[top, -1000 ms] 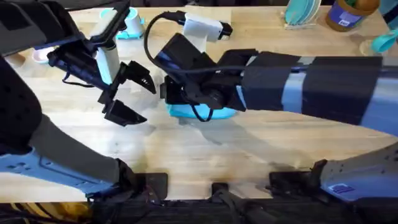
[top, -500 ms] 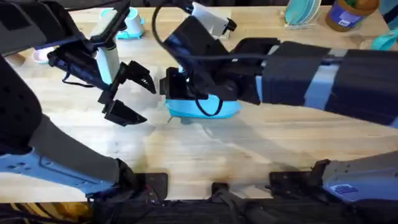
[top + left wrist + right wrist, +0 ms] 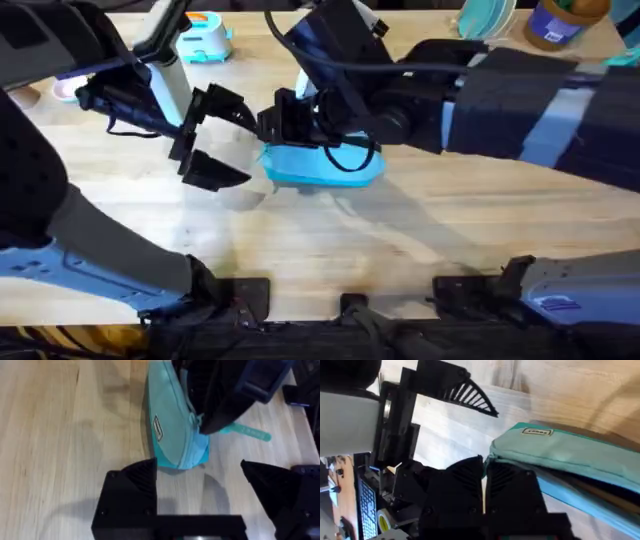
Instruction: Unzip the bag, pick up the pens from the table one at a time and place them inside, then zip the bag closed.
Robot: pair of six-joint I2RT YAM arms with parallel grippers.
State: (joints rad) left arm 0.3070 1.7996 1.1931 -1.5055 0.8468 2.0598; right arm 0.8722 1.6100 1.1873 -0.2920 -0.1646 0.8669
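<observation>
the bag [image 3: 325, 165] lies flat on the table [image 3: 330, 250] near mid-table, long axis running left to right in the overhead view. the right gripper [image 3: 283, 125] reaches across the middle and sits over the bag's left end; the left gripper [image 3: 213, 140] hangs just beside that same end, a little further left, apart from the fabric. so both tools crowd one end, and the bag's length stretches away from them toward the right arm's side. judgement: any zipper travel has to run along that long axis, away from the left gripper, with the right arm the one already on the zipper line.

left gripper: fingers spread wide, holding nothing; in the left wrist view the bag's rounded end [image 3: 175, 425] lies between and beyond the two fingers.

right gripper [image 3: 484, 490]: fingers pressed together at the bag's top edge [image 3: 560, 452]; probably pinching the zipper pull, but the pinch itself is hidden, so the grasp cannot be confirmed.

the left wrist view shows a pull tab [image 3: 247, 432] trailing off the bag beside the dark right gripper [image 3: 210, 422], and a small label on the bag's side; the overhead view hides these under the right arm. zipper state: cannot tell.
</observation>
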